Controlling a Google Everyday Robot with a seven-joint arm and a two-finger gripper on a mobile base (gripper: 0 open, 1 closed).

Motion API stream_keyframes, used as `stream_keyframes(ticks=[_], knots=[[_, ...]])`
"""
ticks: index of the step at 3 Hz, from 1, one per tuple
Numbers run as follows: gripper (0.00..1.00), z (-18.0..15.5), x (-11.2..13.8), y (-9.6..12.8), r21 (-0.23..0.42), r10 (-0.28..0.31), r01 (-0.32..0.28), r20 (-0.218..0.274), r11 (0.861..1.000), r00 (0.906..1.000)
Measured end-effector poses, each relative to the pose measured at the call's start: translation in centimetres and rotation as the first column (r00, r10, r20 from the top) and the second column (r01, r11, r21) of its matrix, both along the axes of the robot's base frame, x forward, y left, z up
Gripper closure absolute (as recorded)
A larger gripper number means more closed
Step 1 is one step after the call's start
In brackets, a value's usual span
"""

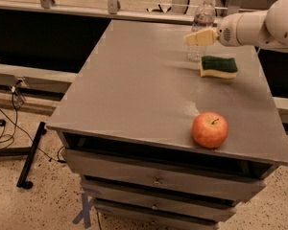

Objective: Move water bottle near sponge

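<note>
The hand point(200, 37) is at the water bottle point(203, 17), beside the sponge point(219, 66).

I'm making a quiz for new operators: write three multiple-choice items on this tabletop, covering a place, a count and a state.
1. Where is the green-and-yellow rectangular sponge? A) at the front edge B) beside the clear plastic water bottle C) on the floor
2. How many round red apples sit on the grey table? A) none B) one C) two
3. How is the bottle standing? A) upright B) on its side C) upside down
Key: B, both are at the far right; B, one apple near the front edge; A, cap up, the robot's hand at its middle.
</note>
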State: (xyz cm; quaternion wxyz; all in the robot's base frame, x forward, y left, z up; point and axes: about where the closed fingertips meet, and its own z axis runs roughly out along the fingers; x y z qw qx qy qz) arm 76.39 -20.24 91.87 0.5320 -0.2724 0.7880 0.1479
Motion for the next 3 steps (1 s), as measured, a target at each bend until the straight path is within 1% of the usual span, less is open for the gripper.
stream_keyframes(ticks=[1,2,3], knots=[[0.0,0.0,-0.5,-0.4,0.0,-0.004,0.004,0.004,1.0,1.0],[0.0,-0.1,-1.6,-2.4,-0.002,-0.028,0.028,0.033,1.0,0.9991],[0.0,-0.3,-3.3,-6.5,0.026,-0.086,0.084,0.114,0.996,0.9898]])
